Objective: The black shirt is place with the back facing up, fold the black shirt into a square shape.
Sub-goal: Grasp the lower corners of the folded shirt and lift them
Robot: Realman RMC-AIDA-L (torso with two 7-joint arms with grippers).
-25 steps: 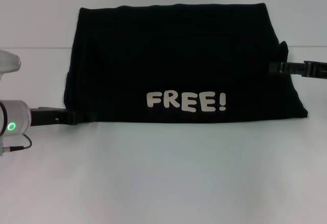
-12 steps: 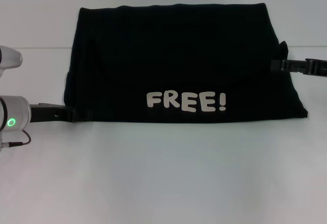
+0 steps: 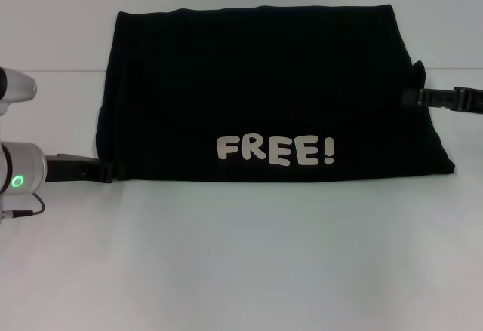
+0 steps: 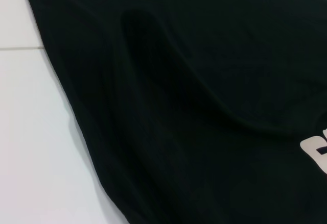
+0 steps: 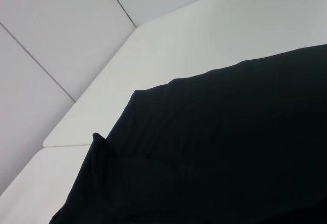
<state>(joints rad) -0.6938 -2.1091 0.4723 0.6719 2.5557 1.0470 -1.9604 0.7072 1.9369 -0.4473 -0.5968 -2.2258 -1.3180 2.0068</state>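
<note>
The black shirt (image 3: pixel 264 82) lies flat on the white table as a wide folded rectangle. Its cream "FREE!" print (image 3: pixel 275 151) faces up along the near edge. My left gripper (image 3: pixel 115 171) is low at the shirt's near left corner, right at its edge. My right gripper (image 3: pixel 407 96) is at the shirt's right edge, about halfway along it, beside a small raised fold. The shirt fills the left wrist view (image 4: pixel 204 81) with a soft crease, and its far corner shows in the right wrist view (image 5: pixel 230 142).
The white table (image 3: pixel 241 255) stretches bare in front of the shirt and on both sides. A table seam runs behind, level with the shirt's upper part. A pale wall stands beyond the far edge.
My left gripper has partly closed its jaws at the shirt's near left corner. My right gripper has slid slightly to the right. The shirt has not moved.
</note>
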